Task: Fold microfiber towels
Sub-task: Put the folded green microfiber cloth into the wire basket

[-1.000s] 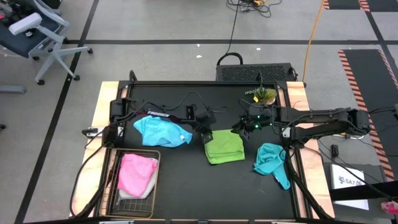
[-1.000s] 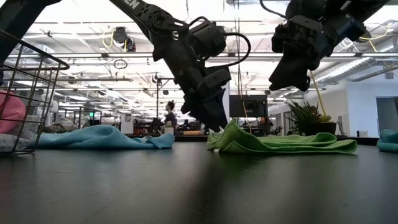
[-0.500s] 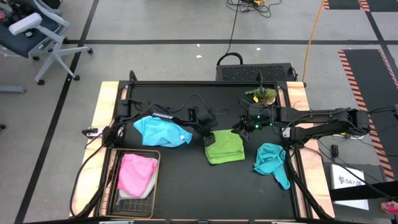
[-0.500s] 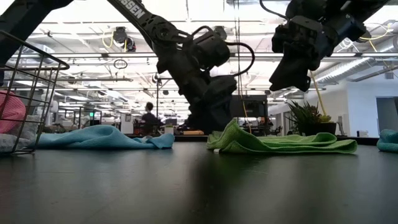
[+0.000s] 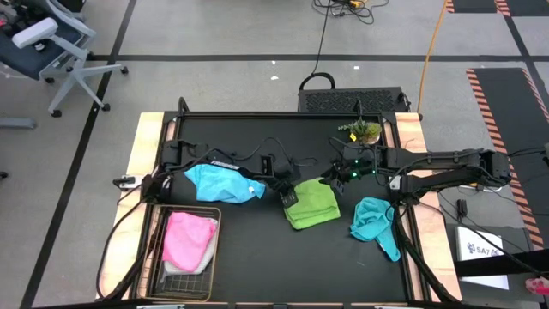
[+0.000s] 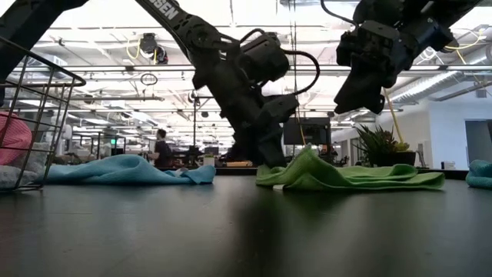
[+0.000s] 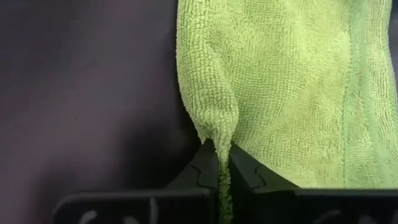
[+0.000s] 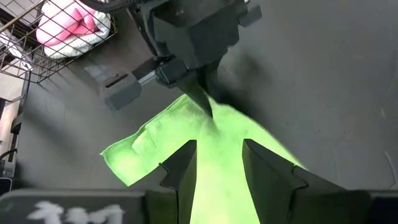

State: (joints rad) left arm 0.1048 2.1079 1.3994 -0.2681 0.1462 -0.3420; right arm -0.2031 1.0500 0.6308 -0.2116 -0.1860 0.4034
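Black table, wire basket holding pink towel, pale towel beneath

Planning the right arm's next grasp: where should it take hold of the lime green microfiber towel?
Probably the lime green microfiber towel edge opposite the left gripper, which already pinches the left edge into a raised ridge. The right gripper hangs open above, so descend straight down; the cloth lies flat there.

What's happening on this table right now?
The left pincer is shut on an edge of the lime green towel at mid-table, pinching up a ridge of it. The right pincer hangs open just above the same towel. The light blue towel and teal towel lie crumpled on the table; the pink towel sits in the wire basket.
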